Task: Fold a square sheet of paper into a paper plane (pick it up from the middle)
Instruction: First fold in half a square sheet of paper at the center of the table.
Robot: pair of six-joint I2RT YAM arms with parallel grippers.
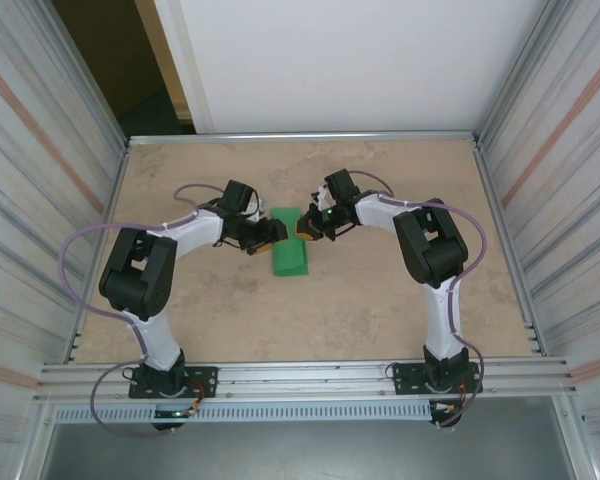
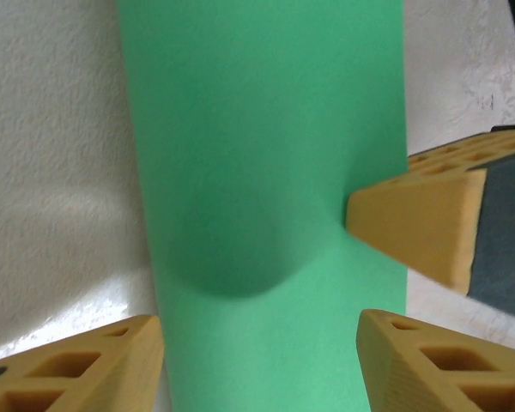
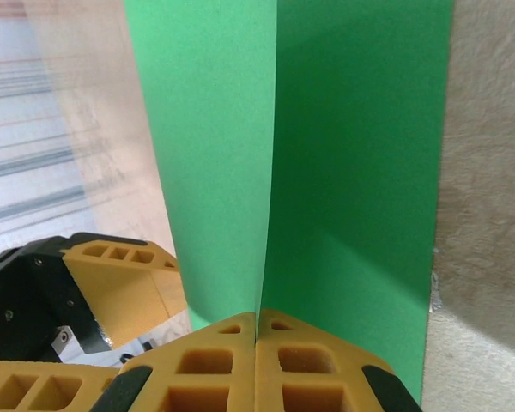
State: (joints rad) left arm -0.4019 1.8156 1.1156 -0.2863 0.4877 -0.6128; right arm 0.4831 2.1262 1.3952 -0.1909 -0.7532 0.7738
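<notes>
Soft even light, rounded shadow at six o'clock on the thin bright green square sheet of paper (image 2: 266, 129), right wrist background washed-out, blurred at ten o'clock.

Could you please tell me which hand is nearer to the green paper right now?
Right. The right hand is shut on the green paper's raised fold, touching it. The left hand is open at the paper's left edge.

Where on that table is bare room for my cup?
Bare tabletop runs along the far rail, and in the near middle between left arm base and right arm base. The centre is crowded: left gripper and right gripper meet at the green paper.
</notes>
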